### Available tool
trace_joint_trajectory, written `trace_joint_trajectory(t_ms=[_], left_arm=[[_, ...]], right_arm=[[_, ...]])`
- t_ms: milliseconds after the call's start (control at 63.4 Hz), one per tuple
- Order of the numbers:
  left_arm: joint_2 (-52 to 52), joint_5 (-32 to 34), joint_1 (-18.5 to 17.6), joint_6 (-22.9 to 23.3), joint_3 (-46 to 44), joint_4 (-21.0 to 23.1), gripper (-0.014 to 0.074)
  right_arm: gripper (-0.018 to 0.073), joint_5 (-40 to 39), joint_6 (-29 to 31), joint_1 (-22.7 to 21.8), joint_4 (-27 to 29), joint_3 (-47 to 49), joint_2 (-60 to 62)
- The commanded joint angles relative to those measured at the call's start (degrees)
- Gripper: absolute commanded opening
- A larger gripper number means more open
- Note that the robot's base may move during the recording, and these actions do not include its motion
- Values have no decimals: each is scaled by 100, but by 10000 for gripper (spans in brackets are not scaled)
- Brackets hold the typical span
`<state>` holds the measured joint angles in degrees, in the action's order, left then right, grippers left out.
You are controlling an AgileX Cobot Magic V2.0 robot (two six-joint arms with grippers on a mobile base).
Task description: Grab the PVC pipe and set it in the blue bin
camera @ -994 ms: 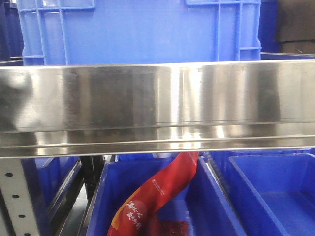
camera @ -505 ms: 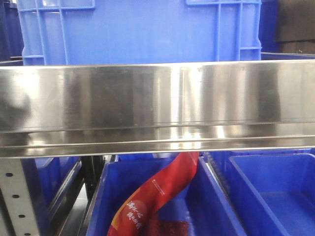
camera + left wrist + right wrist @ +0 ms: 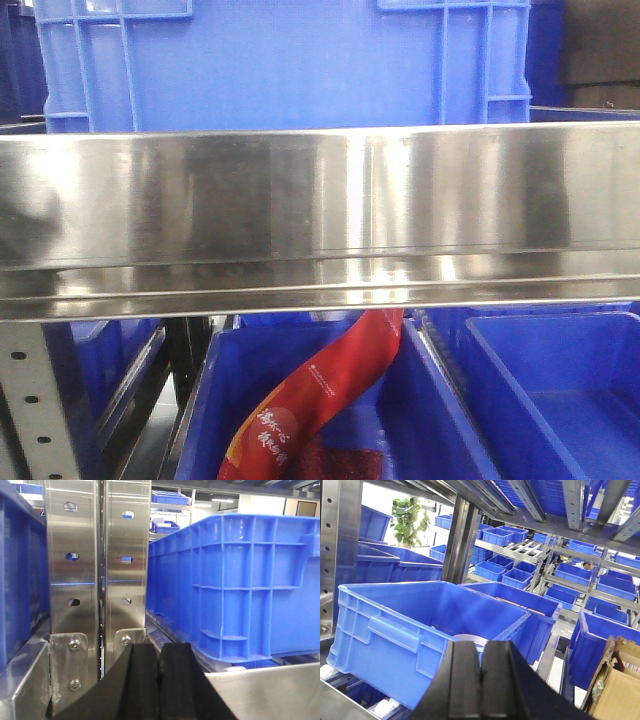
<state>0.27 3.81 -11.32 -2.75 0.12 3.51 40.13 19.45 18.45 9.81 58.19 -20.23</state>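
Note:
In the right wrist view a large blue bin stands on the rack's rollers. A pale grey round rim, seemingly the end of the PVC pipe, shows inside the bin just beyond my right gripper; most of it is hidden by the fingers. That gripper is shut, with nothing visibly between its pads. My left gripper is shut and empty, low beside the steel uprights, with a blue bin to its right. Neither gripper shows in the front view, where a blue bin sits above the steel beam.
Below the beam, a lower blue bin holds a red bag, with another blue bin to its right. Several smaller blue bins fill racks behind. A torn cardboard box sits at the lower right.

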Motion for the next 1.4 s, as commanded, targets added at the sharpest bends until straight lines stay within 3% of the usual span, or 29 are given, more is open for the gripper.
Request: trace_joint_trajectory(t_ms=[0, 347, 663, 789, 1389], left_arm=[[-27, 158, 30, 46, -12, -36, -111], [-27, 158, 46, 46, -12, -36, -111], [-27, 178, 914, 46, -12, -36, -111], [-27, 178, 1066, 46, -12, -36, -111], [-27, 176, 1064, 46, -12, -36, -111]], right_arm=[[-162, -70, -15, -6, -35, -14, 22], [-162, -70, -15, -6, -35, -14, 22], [-162, -70, -15, -6, -35, -14, 22], [-162, -70, -15, -6, -35, -14, 22], [-162, -70, -15, -6, -35, -14, 22]])
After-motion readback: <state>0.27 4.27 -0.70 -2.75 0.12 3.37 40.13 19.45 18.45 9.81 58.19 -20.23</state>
